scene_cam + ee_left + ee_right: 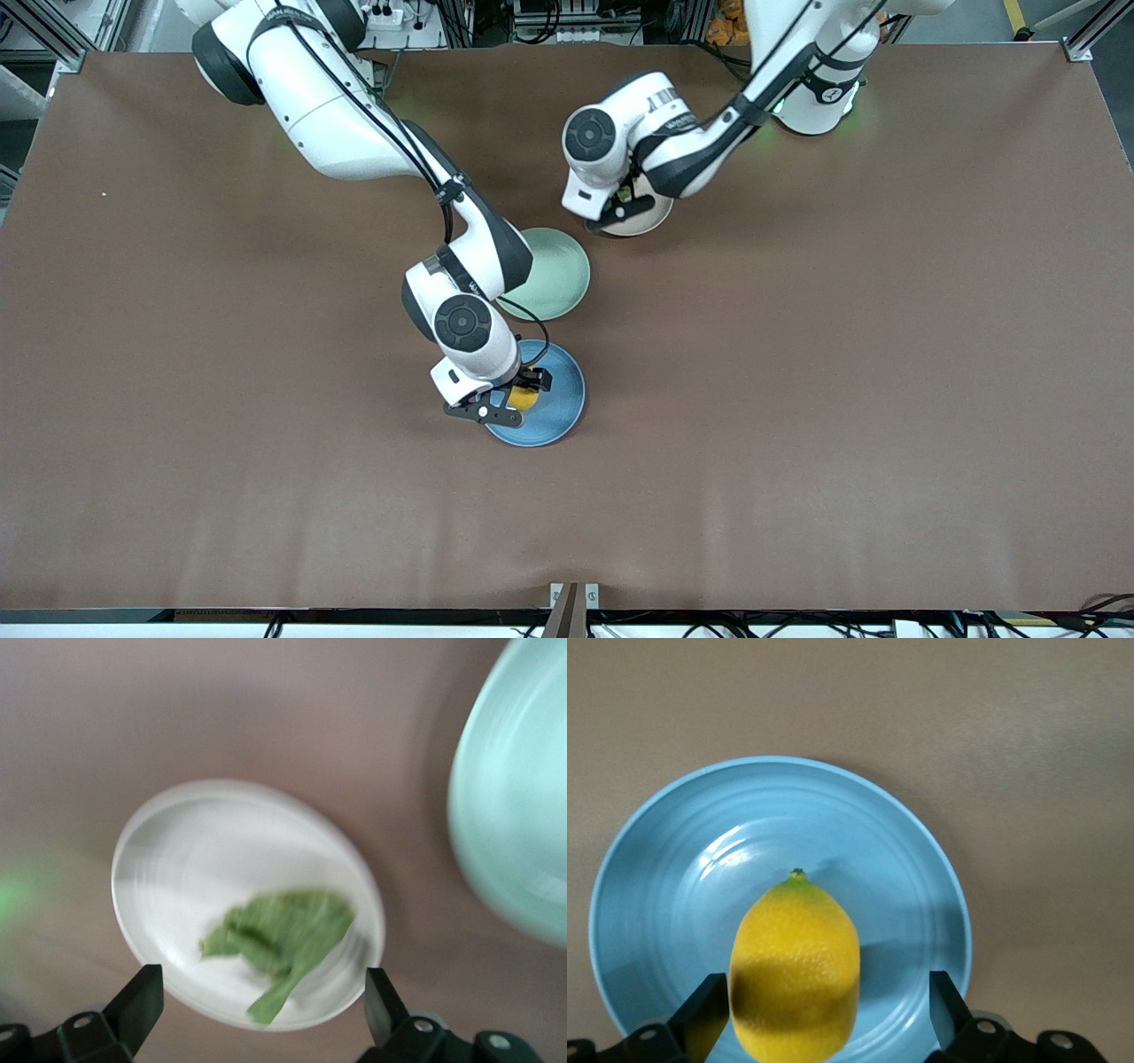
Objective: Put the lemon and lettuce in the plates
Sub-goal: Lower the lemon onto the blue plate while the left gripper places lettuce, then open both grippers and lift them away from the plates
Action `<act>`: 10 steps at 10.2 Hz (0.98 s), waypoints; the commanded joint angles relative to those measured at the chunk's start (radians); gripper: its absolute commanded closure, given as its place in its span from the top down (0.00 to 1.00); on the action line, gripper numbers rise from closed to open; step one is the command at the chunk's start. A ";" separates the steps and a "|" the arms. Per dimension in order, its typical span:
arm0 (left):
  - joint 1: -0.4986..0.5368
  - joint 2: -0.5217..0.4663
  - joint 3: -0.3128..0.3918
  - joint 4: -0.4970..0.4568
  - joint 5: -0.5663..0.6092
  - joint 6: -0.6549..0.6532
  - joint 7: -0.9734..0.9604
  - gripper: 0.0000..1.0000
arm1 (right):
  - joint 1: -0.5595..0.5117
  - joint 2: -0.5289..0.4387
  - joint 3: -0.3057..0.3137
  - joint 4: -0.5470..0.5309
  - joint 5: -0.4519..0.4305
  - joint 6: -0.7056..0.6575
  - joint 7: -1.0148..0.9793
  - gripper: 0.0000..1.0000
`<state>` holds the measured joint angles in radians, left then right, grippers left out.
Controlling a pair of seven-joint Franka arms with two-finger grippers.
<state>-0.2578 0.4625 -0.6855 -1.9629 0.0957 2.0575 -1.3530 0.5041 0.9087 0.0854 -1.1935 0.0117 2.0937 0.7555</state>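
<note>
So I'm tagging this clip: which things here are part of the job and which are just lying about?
Part of the job:
lemon in the blue plate
lettuce in the beige-pink plate
right claw, open over the blue plate
left claw, open over the beige-pink plate

Lying about:
pale green plate, between the other two

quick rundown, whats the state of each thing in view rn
lemon: lying in the blue plate, not gripped
blue plate: holds the lemon
lettuce: lying in the beige plate, not gripped
beige plate: holds the lettuce
green plate: nothing seen in it
right pincer: open, over the blue plate, astride the lemon
left pincer: open, over the beige plate
</note>
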 commanded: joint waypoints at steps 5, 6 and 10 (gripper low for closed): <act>0.268 -0.021 0.015 0.191 0.214 -0.036 0.036 1.00 | -0.114 -0.154 -0.039 0.063 0.106 -0.317 -0.168 1.00; 0.299 -0.018 0.015 0.214 0.216 -0.036 0.076 1.00 | -0.156 -0.227 -0.039 -0.033 0.106 -0.323 -0.264 1.00; 0.414 -0.061 0.012 0.213 0.217 -0.088 0.266 1.00 | -0.323 -0.422 -0.041 -0.305 0.003 -0.317 -0.550 1.00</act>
<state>0.1220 0.4386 -0.6614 -1.7469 0.2924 2.0207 -1.1517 0.2251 0.5892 0.0300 -1.3509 0.0695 1.7516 0.2591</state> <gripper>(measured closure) 0.000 0.000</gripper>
